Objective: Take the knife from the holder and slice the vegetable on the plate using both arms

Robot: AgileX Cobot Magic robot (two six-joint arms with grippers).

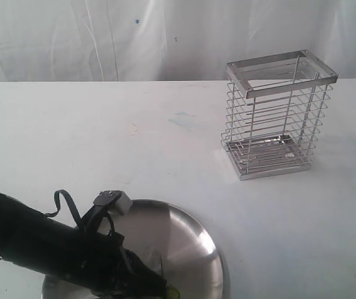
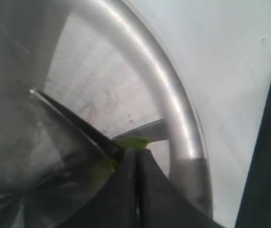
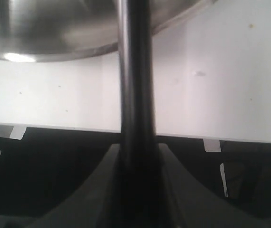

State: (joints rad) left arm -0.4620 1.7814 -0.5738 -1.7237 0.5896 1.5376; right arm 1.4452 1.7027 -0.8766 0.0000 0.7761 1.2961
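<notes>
Steel gleams across the exterior view. At 6 o'clock the large round shiny stainless-steel plate point(image 1: 193, 240) could skid on the white table point(image 1: 72, 137) if a cut pushes sideways. It holds one tiny green vegetable piece point(image 1: 173, 291) under the bulky black left arm point(image 1: 34, 246). The tall steel-wire basket holder point(image 1: 280, 112) at 2 o'clock, well apart, looks empty. In the left wrist view the left gripper point(image 2: 136, 152) has its jaws pinched together on the vegetable. The slim black-handled kitchen knife point(image 2: 71, 116) lays its dark pointed blade just beside those fingertips. A slight drift could drive the edge into them or squirt the small piece free. In the right wrist view the right gripper point(image 3: 136, 151) is clamped around the knife's black handle, which points toward the plate's rim at 12 o'clock. I judge that the handle could twist in that grip under cutting pressure.
</notes>
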